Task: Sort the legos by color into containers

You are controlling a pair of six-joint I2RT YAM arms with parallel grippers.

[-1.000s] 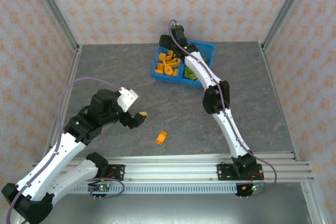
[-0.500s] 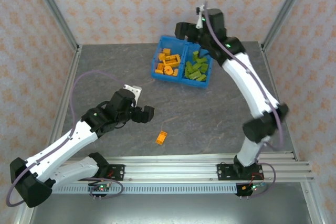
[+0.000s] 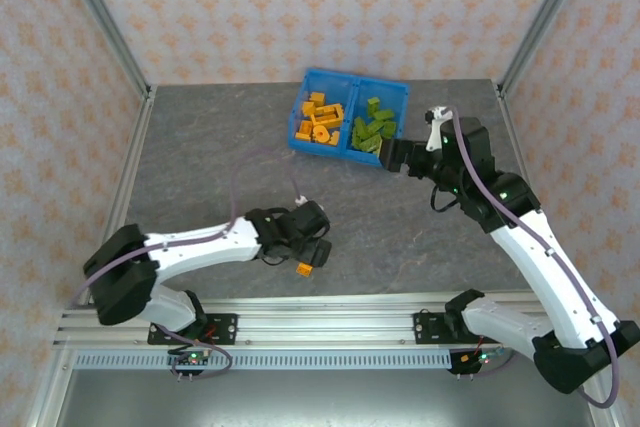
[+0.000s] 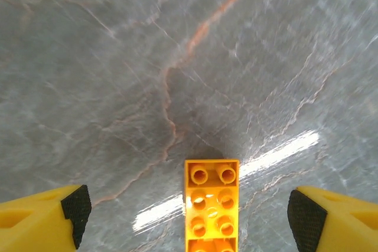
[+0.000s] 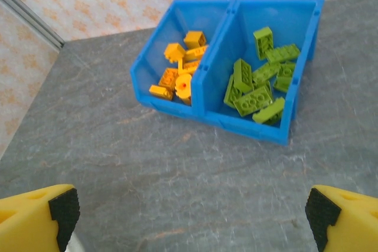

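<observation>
Cutting the loose orange brick (image 4: 212,202) off at its bottom edge, the left wrist view leaves the brick's near end unseen. What shows is a narrow block, two studs wide, lying flat and studs-up on the surface (image 4: 118,57). The left pincer (image 4: 191,209) has its jaws wide apart, one yellow, black-padded fingertip at 9 o'clock of the brick and the other at 3 o'clock, neither touching it. In the top view the pincer's body hangs over the brick, and just a small orange bit peeks out at its 6 o'clock side. The right pincer (image 5: 192,209) is cut down to two fingertips in the bottom corners of its wrist view, spread apart and holding nothing. Beyond it at 12 o'clock sits the translucent blue bin (image 5: 236,123), split by a middle wall (image 5: 215,57). The orange legos (image 5: 177,69) are in the 9 o'clock compartment and the lime green legos (image 5: 257,90) in the 3 o'clock one. The pieces lie heaped over one another, so their count and some orange shapes are hard to make out. In the top view the bin sits toward 12 o'clock and the loose brick toward 6 o'clock, well apart. The surface is grey and marbled with pale and reddish veins, with a streak of glare beside the brick. Walls (image 3: 300,7) papered in a pale orange floral pattern enclose it, with metal posts (image 3: 103,15) at the corners and a rail (image 3: 330,327) along the 6 o'clock edge.
</observation>
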